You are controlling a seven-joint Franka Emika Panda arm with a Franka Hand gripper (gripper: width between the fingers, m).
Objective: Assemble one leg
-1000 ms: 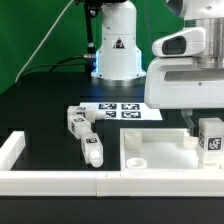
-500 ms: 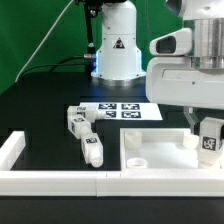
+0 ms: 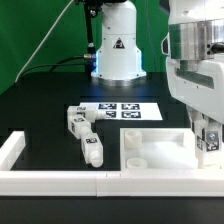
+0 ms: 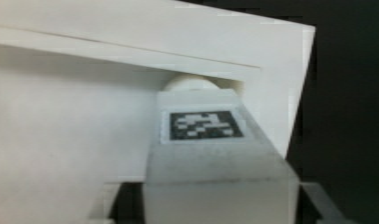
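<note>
End effector [image 3: 209, 137] grips leg [image 4: 207, 150], fingertips cropped

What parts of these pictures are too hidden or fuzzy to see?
- Fingers: in the exterior view, the held leg partly hides them.
- Leg: the wrist view cuts off its lower end, and its tag is blurred.
- Panel: its right part sits behind the arm in the exterior view.

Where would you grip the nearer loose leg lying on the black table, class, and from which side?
Grip the nearer leg across its narrow middle, coming straight down from above. It lies flat on the table with its long sides open, and the other leg and the front rail sit off its ends, so fingers probably fit on either side.
</note>
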